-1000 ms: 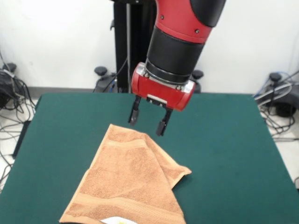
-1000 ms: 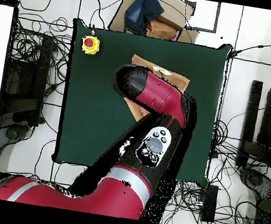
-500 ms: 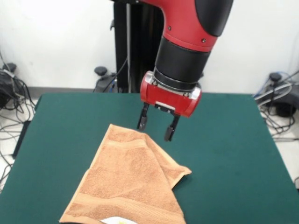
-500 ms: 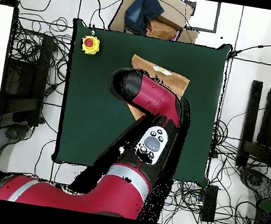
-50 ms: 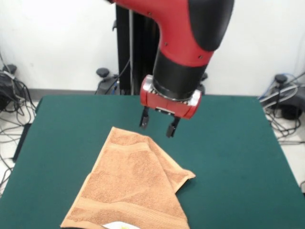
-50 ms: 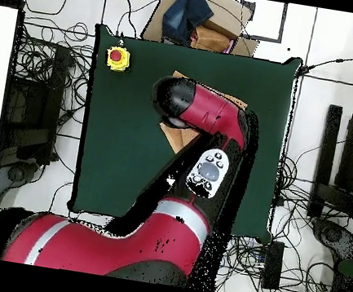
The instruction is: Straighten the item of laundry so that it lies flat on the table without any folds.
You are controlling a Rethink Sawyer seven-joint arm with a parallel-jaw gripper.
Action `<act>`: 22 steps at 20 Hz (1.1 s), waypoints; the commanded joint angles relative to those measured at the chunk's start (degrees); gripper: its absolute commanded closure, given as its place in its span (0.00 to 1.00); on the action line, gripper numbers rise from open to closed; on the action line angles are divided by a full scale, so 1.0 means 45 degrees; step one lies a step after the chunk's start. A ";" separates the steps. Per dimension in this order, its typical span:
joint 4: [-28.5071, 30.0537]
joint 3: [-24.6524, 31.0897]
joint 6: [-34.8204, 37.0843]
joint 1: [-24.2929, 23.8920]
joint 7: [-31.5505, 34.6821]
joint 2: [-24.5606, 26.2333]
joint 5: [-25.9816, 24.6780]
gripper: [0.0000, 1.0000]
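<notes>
Since a moment ago the pincer has slid a little toward the left of the front view and gone a bit higher, and now it hangs with its two fingers wide apart and nothing in them, just above the top end of the towel. That towel sits in the lower middle of the front view on the green desk, running off the bottom edge, and its right side is folded over so one corner sticks out to the right. So I think the job is not done: the fold must be pulled out flat.
</notes>
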 commanded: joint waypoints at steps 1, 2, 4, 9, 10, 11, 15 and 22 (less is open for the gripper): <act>-0.4088 0.1752 0.4021 -0.1055 -0.1258 0.1907 -0.1244 0.00; -0.4293 0.1825 0.4046 -0.1114 -0.1257 0.2047 -0.1313 0.00; -0.4676 0.1956 0.4149 -0.1199 -0.1216 0.2283 -0.1423 0.00; -0.6043 0.2112 0.4785 -0.1234 -0.0858 0.3031 -0.1463 0.00; -0.6197 0.2163 0.4870 -0.1244 -0.0825 0.3114 -0.1444 0.00; -0.6266 0.2141 0.4960 -0.1224 -0.0770 0.3132 -0.1431 0.00; -0.4062 0.2173 0.3016 -0.0992 -0.0176 0.2148 -0.1365 0.00; 0.4437 0.2635 -0.4325 -0.0807 0.1366 -0.2001 -0.2057 0.00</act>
